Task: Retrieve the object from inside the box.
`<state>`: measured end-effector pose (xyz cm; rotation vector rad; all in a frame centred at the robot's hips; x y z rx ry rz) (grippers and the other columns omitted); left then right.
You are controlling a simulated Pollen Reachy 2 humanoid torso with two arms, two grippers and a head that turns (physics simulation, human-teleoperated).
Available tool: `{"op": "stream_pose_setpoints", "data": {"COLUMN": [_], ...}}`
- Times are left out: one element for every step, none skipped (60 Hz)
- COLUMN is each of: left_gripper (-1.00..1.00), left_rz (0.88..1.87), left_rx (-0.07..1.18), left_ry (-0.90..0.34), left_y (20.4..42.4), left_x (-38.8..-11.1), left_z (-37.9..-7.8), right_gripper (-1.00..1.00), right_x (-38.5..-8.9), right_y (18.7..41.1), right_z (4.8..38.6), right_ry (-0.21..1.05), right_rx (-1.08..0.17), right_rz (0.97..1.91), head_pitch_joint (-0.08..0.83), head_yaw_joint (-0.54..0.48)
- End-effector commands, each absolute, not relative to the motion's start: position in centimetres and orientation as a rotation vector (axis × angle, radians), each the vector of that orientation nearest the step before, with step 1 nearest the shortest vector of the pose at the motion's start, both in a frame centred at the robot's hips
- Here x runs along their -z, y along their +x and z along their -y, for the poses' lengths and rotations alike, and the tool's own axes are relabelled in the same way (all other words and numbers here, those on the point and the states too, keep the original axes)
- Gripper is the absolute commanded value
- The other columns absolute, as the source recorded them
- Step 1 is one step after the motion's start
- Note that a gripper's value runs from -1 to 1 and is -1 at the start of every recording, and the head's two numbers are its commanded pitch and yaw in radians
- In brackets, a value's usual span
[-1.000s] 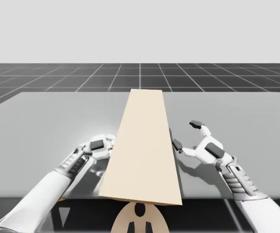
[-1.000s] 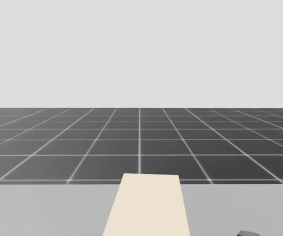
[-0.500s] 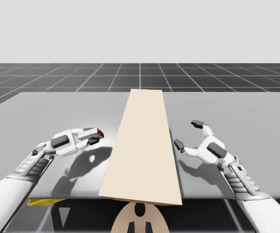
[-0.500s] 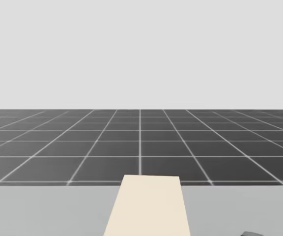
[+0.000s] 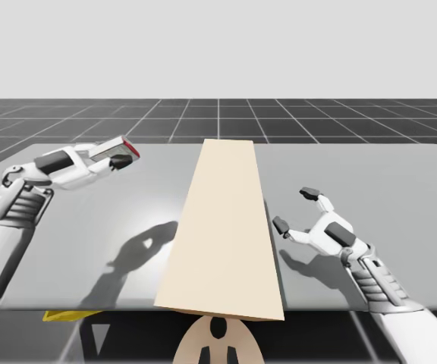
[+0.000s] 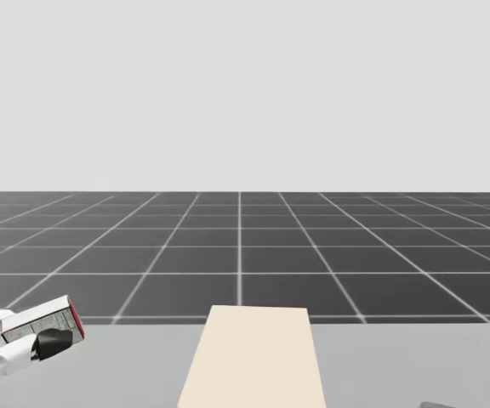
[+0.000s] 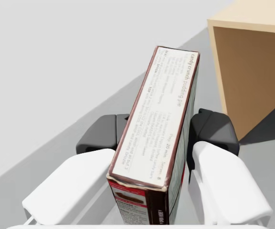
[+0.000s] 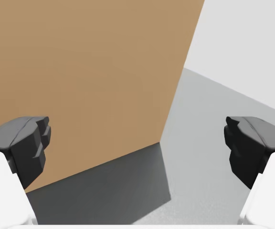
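Note:
A long tan box (image 5: 222, 235) lies down the middle of the grey table (image 5: 370, 174), its open side facing my left gripper in the left wrist view (image 7: 252, 67). My left gripper (image 5: 120, 157) is raised over the table's far left, shut on a small white-and-dark-red carton (image 5: 112, 149), well clear of the tan box. Both dark pads press the carton (image 7: 161, 129) from two sides. The head view shows the carton (image 6: 45, 319) left of the tan box (image 6: 253, 357). My right gripper (image 5: 294, 210) stands open just right of the tan box (image 8: 89, 71), holding nothing.
A yellow scrap (image 5: 63, 315) lies below the table's near left edge. Dark gridded floor stretches beyond the table. Bare table surface lies on both sides of the tan box.
My left gripper has drawn away from the tan box's left side and risen up and leftward with the carton. The right gripper has hardly moved. My head has tilted up slightly.

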<state>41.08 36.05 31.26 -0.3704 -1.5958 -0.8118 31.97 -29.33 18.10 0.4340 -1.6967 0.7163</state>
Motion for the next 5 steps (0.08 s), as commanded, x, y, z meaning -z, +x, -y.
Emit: {"op": "stream_pose_setpoints", "data": {"left_gripper": [1.0,1.0,1.0,1.0,1.0], "left_rz": [1.667,1.671,1.675,1.679,1.687], "left_rx": [0.815,0.814,0.813,0.811,0.809], "left_ry": [-0.308,-0.303,-0.307,-0.311,-0.31], "left_y": [43.1,43.2,43.3,43.4,43.6], "left_x": [-36.0,-36.2,-36.5,-37.0,-37.5], "left_z": [-34.8,-34.7,-34.7,-34.5,-34.3], "right_gripper": [-1.0,-1.0,-1.0,-1.0,-1.0], "right_x": [-18.2,-18.2,-18.2,-18.2,-18.2], "right_y": [31.9,31.9,31.9,31.9,31.9], "right_z": [29.5,29.5,29.5,29.5,29.5], "right_ry": [0.434,0.434,0.434,0.434,0.434], "right_rx": [-0.713,-0.713,-0.713,-0.713,-0.712], "right_rz": [1.7,1.7,1.7,1.699,1.698], "head_pitch_joint": [0.007,0.007,0.007,0.009,0.01], "head_yaw_joint": [-0.02,-0.02,-0.02,-0.02,-0.02]}}
